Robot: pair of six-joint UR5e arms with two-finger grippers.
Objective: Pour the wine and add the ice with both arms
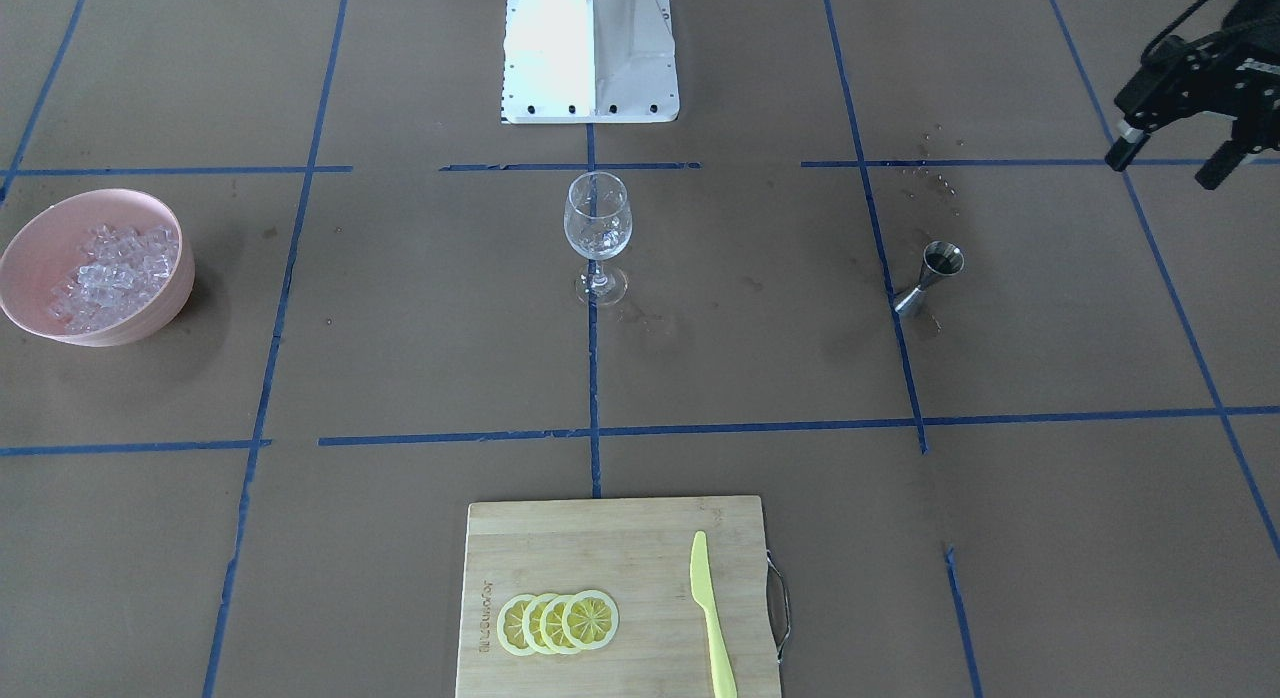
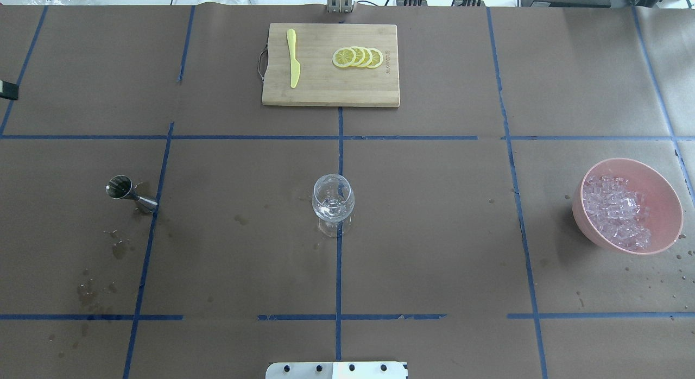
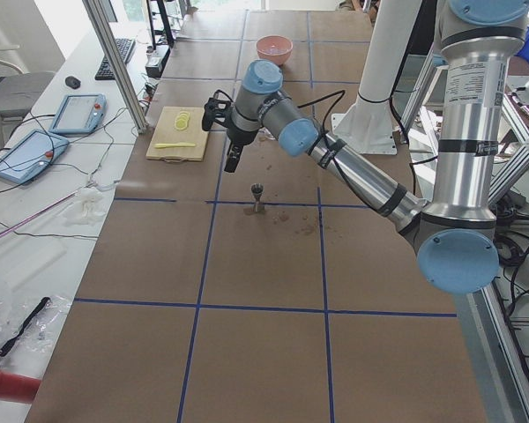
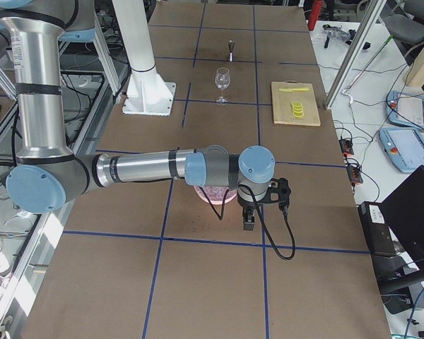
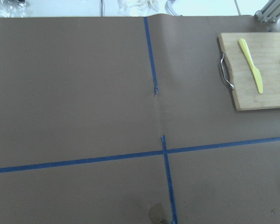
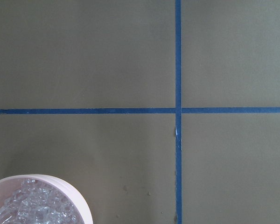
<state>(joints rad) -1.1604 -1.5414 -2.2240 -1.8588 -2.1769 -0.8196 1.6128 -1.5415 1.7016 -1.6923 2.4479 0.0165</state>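
Left gripper (image 1: 1172,160) hovers near the jigger (image 1: 930,278), fingers released and empty. Right gripper (image 4: 246,222) hangs beside the bowl (image 1: 160,313) of ice (image 1: 110,273) — its fingers' state I cannot tell.

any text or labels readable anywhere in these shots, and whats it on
Nothing can be quoted with confidence.
cutting board: a brand printed along one short edge, too blurred to read.
left arm: a block of fine print on the upright tube, too small to read.
right arm: the same kind of label, too small to read.
pink bowl, wine glass, jigger: no markings visible.
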